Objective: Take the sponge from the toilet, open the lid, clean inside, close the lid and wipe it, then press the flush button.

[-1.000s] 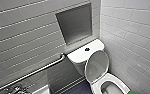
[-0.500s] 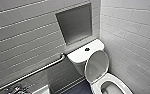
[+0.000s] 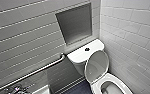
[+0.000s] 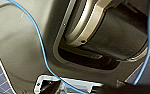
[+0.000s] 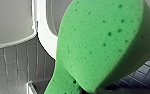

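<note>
No change: sponge [image 5: 98, 45] aloft, lid [image 3: 97, 65] upright.

Your right gripper [image 5: 91, 88] is clamped on the sponge [image 5: 98, 47], holding it up close before the wrist camera. Your left arm hangs tucked against the robot's dark housing [image 4: 23, 50], with a blue cable [image 4: 42, 50] looping past the wrist.

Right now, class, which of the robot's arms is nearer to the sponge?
Right. The sponge hangs close before the right wrist, above the floor beside the toilet. The left wrist is tucked against the robot's own dark body, by a blue cable.
</note>
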